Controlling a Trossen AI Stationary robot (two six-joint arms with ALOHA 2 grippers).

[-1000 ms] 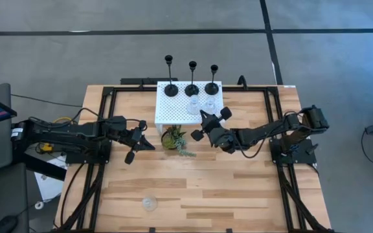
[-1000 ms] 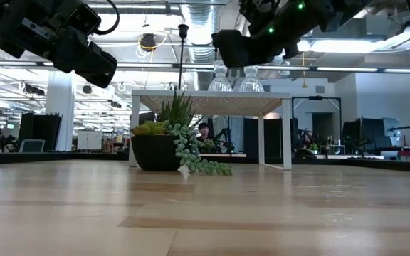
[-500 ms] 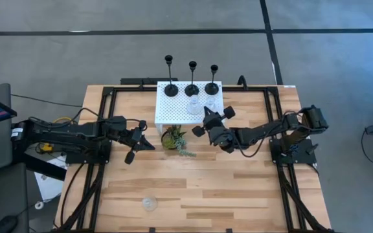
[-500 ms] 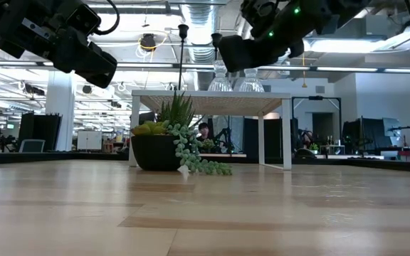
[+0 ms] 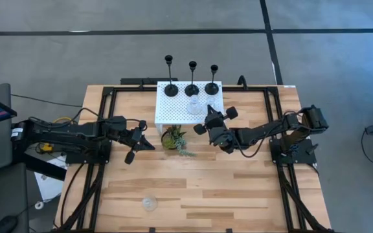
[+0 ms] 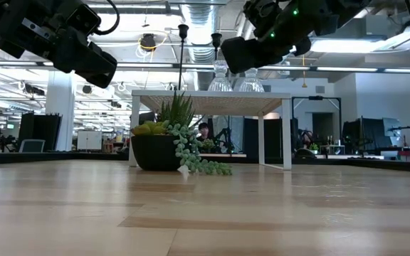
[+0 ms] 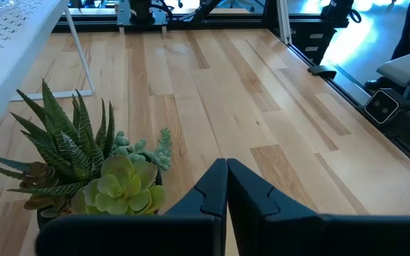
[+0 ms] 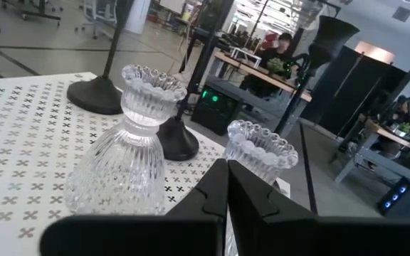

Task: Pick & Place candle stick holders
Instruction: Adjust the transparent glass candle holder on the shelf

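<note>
Writing: no brand, label or readable lettering shows on any of the things; the white stand [image 5: 188, 103] carries only a pattern of small cross-shaped holes.
Tabletop: a light wood tabletop [image 5: 193, 188] of long planks, with a black metal frame along its edges.
Room: grey floor with dark lines around the tabletop; the low view looks into an open workshop with ceiling ducts, white columns, desks and screens, and a person sits at a desk far behind the stand.
Black candle holders: three black candle holders [image 5: 192, 88] stand in a row along the far edge of the white stand, round bases on its top, thin stems upright.
Glass candle holders: two clear ribbed glass candle holders [image 8: 132, 160] stand on the stand just in front of the black ones, side by side; a third glass candle holder [image 5: 149, 204] stands alone on the tabletop near its front edge, well apart from the rest.
Plant: a small potted plant [image 5: 175, 139] sits on the tabletop just in front of the stand.
Right hand: the right hand [image 8: 227, 171] is closed and empty, held above the stand's front right corner, its tips close before the two glass holders.
Left hand: the left hand [image 7: 226, 169] is closed and empty, raised over the tabletop to the left of the plant.
</note>
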